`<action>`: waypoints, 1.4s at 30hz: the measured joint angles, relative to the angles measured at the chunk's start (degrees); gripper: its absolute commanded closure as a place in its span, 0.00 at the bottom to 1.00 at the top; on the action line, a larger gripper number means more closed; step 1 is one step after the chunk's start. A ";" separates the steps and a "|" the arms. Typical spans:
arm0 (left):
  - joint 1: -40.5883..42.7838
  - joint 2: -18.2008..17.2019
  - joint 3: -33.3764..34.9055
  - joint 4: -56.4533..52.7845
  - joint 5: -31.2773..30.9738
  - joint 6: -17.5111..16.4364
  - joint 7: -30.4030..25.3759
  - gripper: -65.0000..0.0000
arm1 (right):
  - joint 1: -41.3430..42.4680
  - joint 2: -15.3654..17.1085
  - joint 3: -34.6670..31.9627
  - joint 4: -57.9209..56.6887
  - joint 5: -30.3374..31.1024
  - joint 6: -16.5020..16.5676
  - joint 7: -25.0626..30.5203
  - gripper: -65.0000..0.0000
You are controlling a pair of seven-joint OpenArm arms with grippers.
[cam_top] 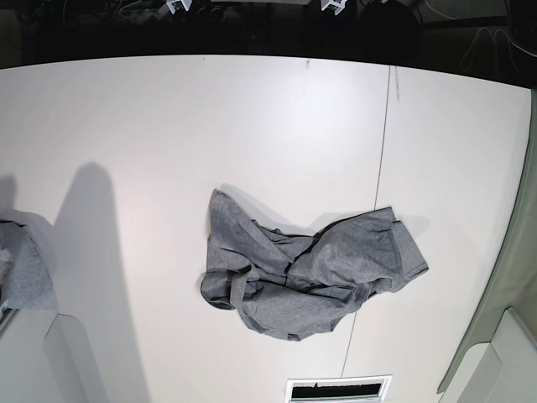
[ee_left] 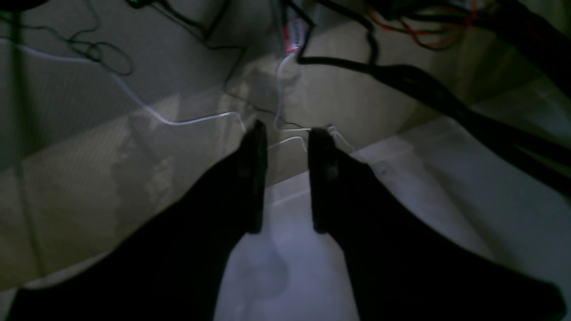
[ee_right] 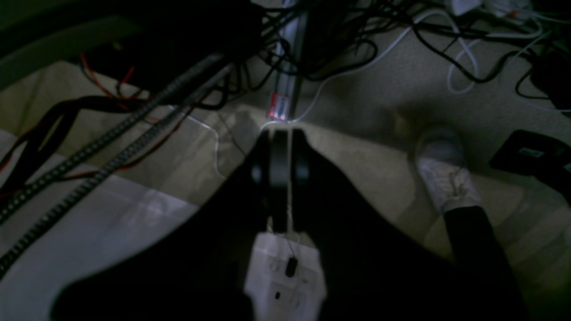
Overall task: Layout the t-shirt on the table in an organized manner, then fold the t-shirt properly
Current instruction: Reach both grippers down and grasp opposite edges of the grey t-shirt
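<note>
The t-shirt (cam_top: 306,273) lies crumpled in a grey heap near the middle of the white table (cam_top: 168,126), with a sleeve or edge spread toward the right. Only the tips of both grippers appear in the base view, at its top edge. In the left wrist view my left gripper (ee_left: 289,131) hangs over the table's edge (ee_left: 401,209), its dark fingers (ee_left: 254,178) apart with nothing between them. In the right wrist view my right gripper (ee_right: 281,133) is shut, fingers pressed together, holding nothing that I can see, above the table's edge (ee_right: 89,232). No cloth shows in either wrist view.
A smaller bunch of grey cloth (cam_top: 21,277) sits at the table's left edge. A pale grey-green panel (cam_top: 503,311) borders the right side. Cables (ee_right: 339,53) litter the carpet beyond the table. A person's white shoe (ee_right: 444,171) stands on the floor.
</note>
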 measured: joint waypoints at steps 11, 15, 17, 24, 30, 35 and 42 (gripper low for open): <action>-0.04 0.00 0.00 0.02 -0.07 -2.78 -0.37 0.71 | 0.00 0.00 0.00 0.02 0.20 0.02 0.00 0.99; 0.11 0.00 0.00 0.02 -0.07 -2.78 -0.39 0.71 | 0.02 0.02 0.00 0.02 0.20 0.02 0.02 0.99; 0.26 0.00 0.00 0.02 -0.02 -2.78 -0.42 0.71 | 0.02 0.00 0.00 0.02 0.20 0.02 0.92 0.99; 1.44 0.00 0.00 2.21 0.07 -2.78 -0.85 0.71 | 0.00 0.02 0.00 0.02 0.20 0.02 0.92 0.99; 4.94 -0.11 0.00 7.50 -0.72 -2.80 -0.37 0.71 | 0.02 0.02 0.00 0.04 0.20 0.04 1.07 0.99; 8.98 -1.60 -0.02 16.52 -5.07 -2.78 6.91 0.71 | -2.99 1.42 0.02 3.72 -0.04 9.53 0.87 0.99; 17.27 -6.58 -1.16 35.19 -7.26 -2.78 13.18 0.71 | -16.28 5.09 0.02 23.74 10.38 13.09 0.52 0.99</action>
